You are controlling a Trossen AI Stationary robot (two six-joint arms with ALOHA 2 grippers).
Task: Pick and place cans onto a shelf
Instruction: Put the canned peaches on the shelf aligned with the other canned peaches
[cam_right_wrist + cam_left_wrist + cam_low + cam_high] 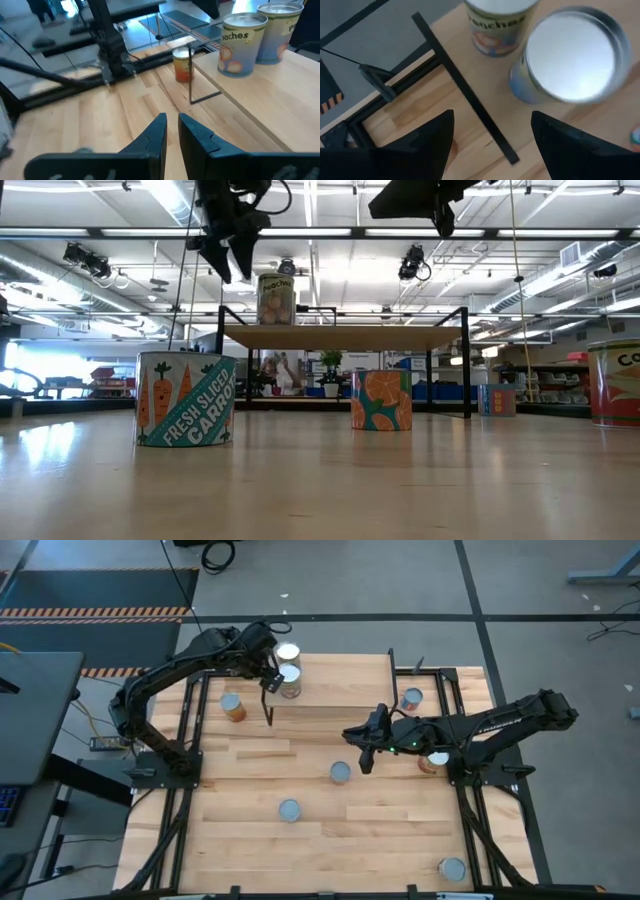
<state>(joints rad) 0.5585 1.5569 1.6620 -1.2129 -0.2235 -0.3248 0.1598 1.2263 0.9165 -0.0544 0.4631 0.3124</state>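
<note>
The shelf (350,685) stands at the table's far middle. Two cans stand on its left end, a peaches can (290,680) and one behind it (287,653); both also show in the left wrist view, the peaches can (497,20) and a blue can with a silvery top (570,55). My left gripper (268,678) hovers open just left of them, above the shelf's left end, touching nothing. My right gripper (362,752) is shut and empty, raised over the table just in front of the shelf. Other cans stand on the tabletop.
On the tabletop stand an orange can (233,707) left of the shelf, one (411,698) by its right legs, one (432,760) under my right arm, and cans at the middle (340,773), nearer (290,810) and near right (452,868). The shelf's black legs (190,75) stand close by.
</note>
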